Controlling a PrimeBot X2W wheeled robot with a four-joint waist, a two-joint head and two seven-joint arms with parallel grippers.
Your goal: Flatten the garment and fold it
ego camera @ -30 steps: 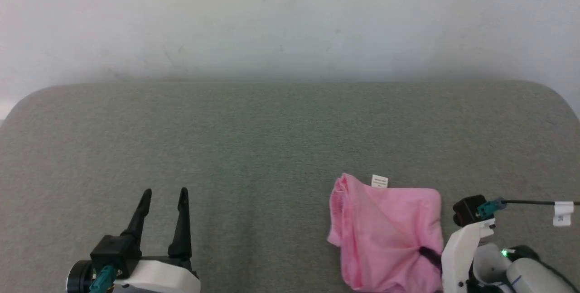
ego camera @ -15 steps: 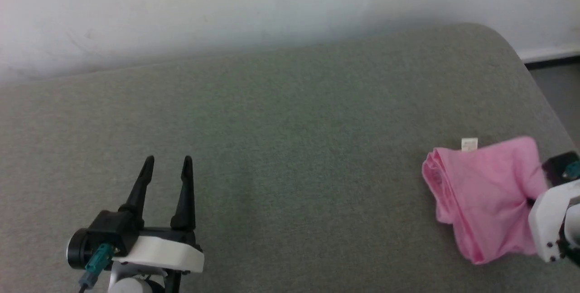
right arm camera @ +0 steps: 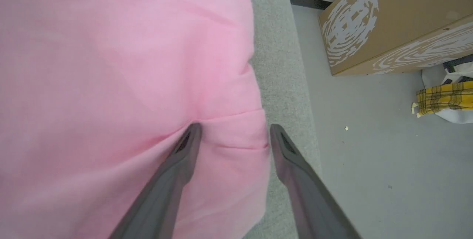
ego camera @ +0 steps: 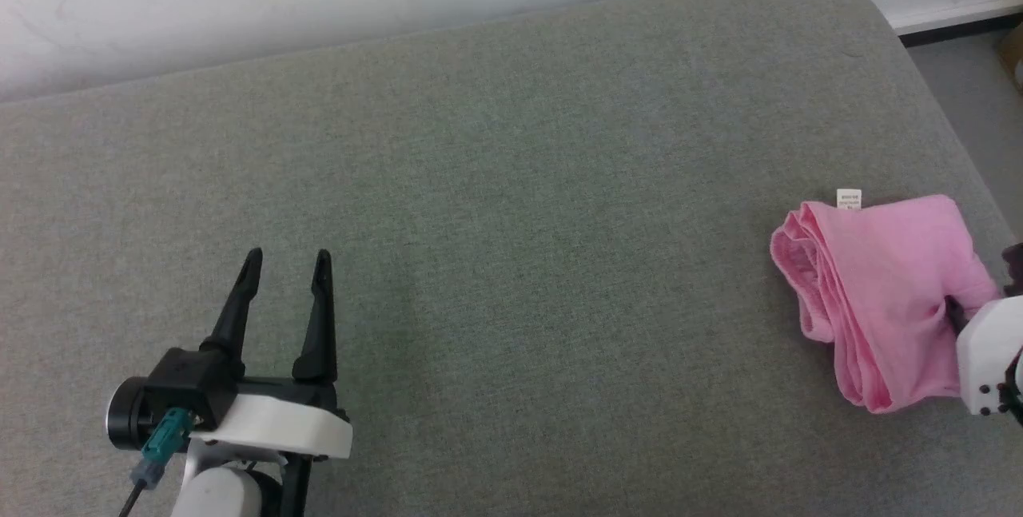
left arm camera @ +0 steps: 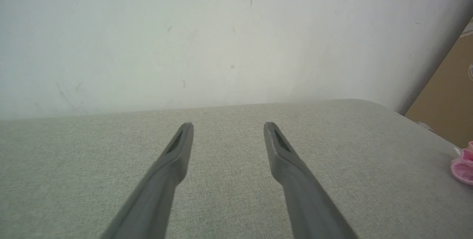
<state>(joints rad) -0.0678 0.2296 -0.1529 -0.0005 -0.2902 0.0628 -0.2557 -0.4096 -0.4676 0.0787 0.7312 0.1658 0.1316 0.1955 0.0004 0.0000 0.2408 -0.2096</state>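
Our left gripper [ego camera: 288, 255] sits low over the grey cushion [ego camera: 511, 181], fingers pointing away from us, jaws wide apart and holding nothing. Our right gripper [right arm camera: 235, 126] reaches in sideways to the pink garment [ego camera: 887, 293], bunched near the cushion's right edge. Its jaws are spread wide, with cloth lying loose between them.

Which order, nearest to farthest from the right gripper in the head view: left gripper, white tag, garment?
1. garment, at the far right, touching the right gripper.
2. white tag, at the garment's far edge.
3. left gripper, far off at the lower left.
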